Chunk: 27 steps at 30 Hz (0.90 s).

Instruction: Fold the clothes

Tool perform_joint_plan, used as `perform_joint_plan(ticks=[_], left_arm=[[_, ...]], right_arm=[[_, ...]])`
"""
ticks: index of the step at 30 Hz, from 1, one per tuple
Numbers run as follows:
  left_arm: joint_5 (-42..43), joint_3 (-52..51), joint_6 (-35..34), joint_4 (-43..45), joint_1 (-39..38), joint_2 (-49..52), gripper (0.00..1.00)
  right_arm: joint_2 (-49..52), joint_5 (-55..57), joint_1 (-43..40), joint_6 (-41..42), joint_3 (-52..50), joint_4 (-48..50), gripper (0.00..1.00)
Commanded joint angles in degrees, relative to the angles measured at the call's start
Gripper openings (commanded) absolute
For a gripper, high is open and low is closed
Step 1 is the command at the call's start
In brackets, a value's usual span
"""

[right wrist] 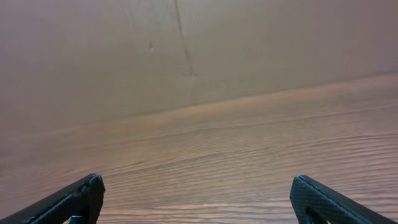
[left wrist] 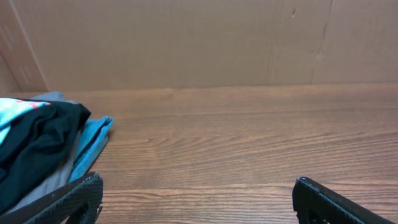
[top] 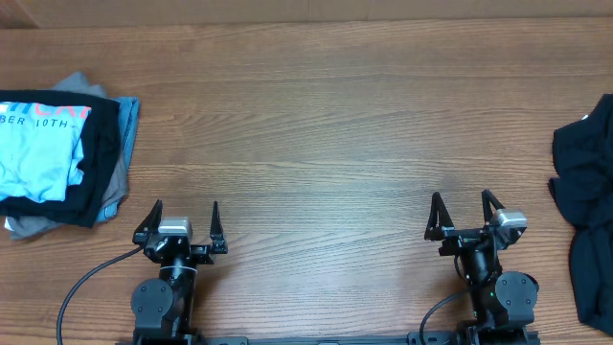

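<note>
A stack of folded clothes [top: 62, 158] lies at the table's left edge: a light sky-blue T-shirt [top: 34, 153] with white-and-red lettering on top, black, grey and blue ones under it. The left wrist view shows the same stack [left wrist: 43, 146] at its left side. A crumpled dark shirt [top: 589, 192] lies at the right edge, partly cut off. My left gripper [top: 186, 213] stands open near the front edge, right of the stack, holding nothing. My right gripper [top: 464, 203] is open too, left of the dark shirt, with bare wood between its fingers [right wrist: 84, 196].
The wooden table [top: 316, 125] stretches between the two piles. A brown cardboard wall [left wrist: 186, 43] closes off the far side of the table. Cables run from both arm bases at the front edge.
</note>
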Motion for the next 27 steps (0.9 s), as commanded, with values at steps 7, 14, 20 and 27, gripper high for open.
perform_joint_plan(ticks=[7, 14, 20, 27], left_arm=[[0.8, -0.7, -0.6, 0.2, 0.1, -0.7, 1.0], [0.8, -0.7, -0.6, 0.2, 0.1, -0.7, 1.0], [0.8, -0.7, -0.6, 0.2, 0.1, -0.7, 1.0], [0.8, -0.7, -0.6, 0.2, 0.1, -0.7, 1.0]], right_arm=[[-0.7, -1.0, -0.4, -12.2, -0.6, 0.3, 1.0], [-0.7, -0.7, -0.9, -12.2, -0.6, 0.4, 1.0], [-0.7, -0.7, -0.9, -12.2, -0.6, 0.4, 1.0], [-0.6, -0.7, -0.9, -12.2, -0.6, 0.4, 1.0]])
